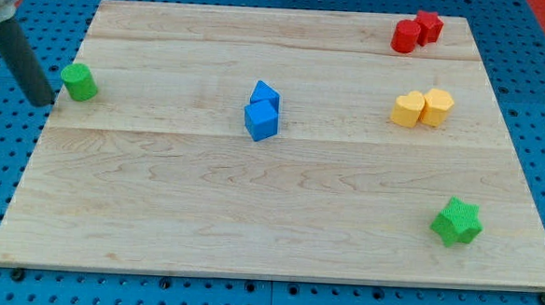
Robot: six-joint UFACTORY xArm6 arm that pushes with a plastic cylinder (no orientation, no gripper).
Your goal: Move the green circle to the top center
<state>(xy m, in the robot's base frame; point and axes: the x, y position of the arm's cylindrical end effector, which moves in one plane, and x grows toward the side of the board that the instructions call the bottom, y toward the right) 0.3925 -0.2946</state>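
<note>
The green circle [79,83] is a short green cylinder standing near the board's left edge, in the upper half of the view. My tip [43,101] is at the lower end of the dark rod, just left of the green circle and slightly below it, at the board's left edge. A small gap shows between the tip and the circle.
Two blue blocks [262,111] touch near the board's middle. Two red blocks [416,31] sit at the top right. Two yellow blocks [421,108] lie at the right. A green star [457,222] is at the lower right. The wooden board [204,214] lies on a blue pegboard.
</note>
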